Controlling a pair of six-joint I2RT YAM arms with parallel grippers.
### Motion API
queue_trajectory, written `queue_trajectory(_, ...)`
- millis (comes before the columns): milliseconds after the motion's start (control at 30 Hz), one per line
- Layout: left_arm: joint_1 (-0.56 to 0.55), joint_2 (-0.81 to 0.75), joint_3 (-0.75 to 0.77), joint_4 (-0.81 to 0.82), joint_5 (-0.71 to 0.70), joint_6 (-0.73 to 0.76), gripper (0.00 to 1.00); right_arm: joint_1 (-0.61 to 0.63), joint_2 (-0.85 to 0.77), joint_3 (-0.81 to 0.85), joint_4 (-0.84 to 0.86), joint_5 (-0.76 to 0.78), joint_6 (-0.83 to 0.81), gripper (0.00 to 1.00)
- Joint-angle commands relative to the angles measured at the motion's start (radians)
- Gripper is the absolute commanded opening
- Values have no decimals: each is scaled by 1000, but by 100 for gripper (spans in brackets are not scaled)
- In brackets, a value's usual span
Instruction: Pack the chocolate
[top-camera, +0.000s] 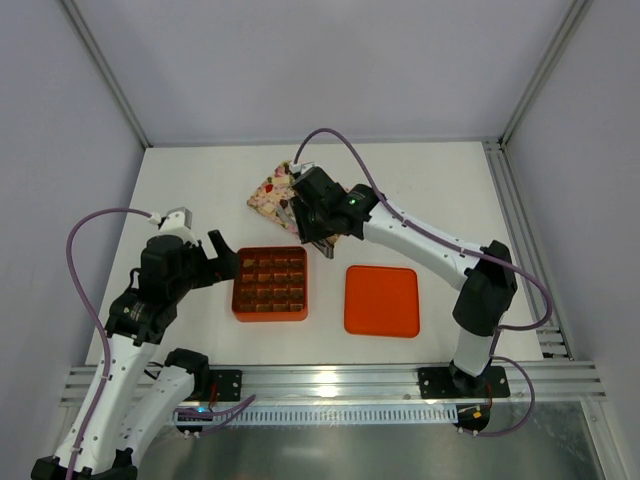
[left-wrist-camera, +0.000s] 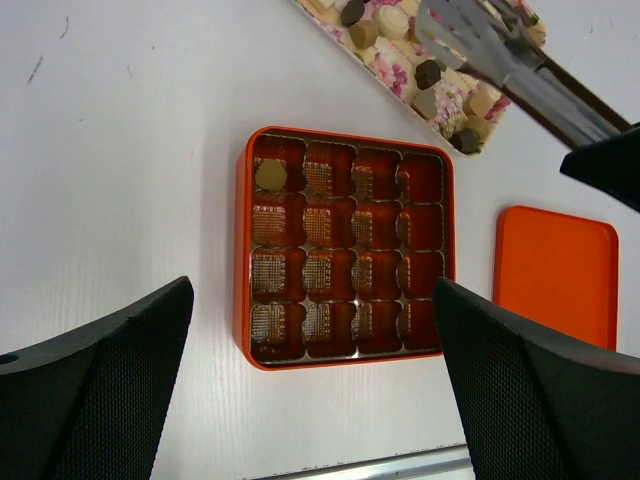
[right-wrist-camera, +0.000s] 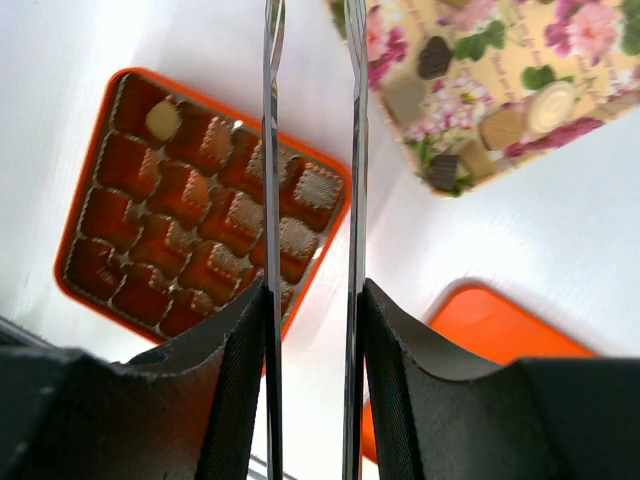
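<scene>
Left gripper (left-wrist-camera: 312, 290) hangs well above the near-left side of the white table (top-camera: 440, 190). Its jaws are spread wide with nothing between them. From its wrist camera the two black fingers (left-wrist-camera: 110, 380) frame the orange gridded box (left-wrist-camera: 242, 260) from either side without touching it.

Right gripper (right-wrist-camera: 310, 300) has its jaws clamped on a pair of thin metal tongs (left-wrist-camera: 500, 55). The two blades stand apart and run forward toward the floral tray (left-wrist-camera: 395, 70). Their tips reach over the tray. I cannot tell whether anything sits between them.

Chocolate: most lumps lie loose in the tray (left-wrist-camera: 428, 73), a mix of dark brown and tan. One tan lump (left-wrist-camera: 269, 175) sits in a corner cell of the box. The other cells show only their ribbed liners.

Layout:
- The box is between the two arms, lid off.
- The orange lid (top-camera: 381, 300) lies flat just to the right of the box, apart from it.
- The tray is beyond the box and turned at an angle.

In the way:
- From overhead, the right arm's wrist and gripper cover the tray's right part and the gap between tray and box.
- In the right wrist view, the tong blades cut across the box.
- Purple cables (top-camera: 345, 145) loop above both arms.
</scene>
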Motion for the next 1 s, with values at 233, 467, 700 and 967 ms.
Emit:
queue_trajectory(233,4,6,5,30,-13,7,100,-154,-14,-19,17,34,-62,42)
queue_trajectory(467,4,10,4,30,-10,7,100,-215,75,38,13,25,-87,42)
queue_trajectory(700,4,13,5,30,-13,6,100,-238,197,171,-24,13,-90,43)
queue_trajectory(967,4,18,5,30,-13,6,100,-252,282,263,-46,8,-79,42)
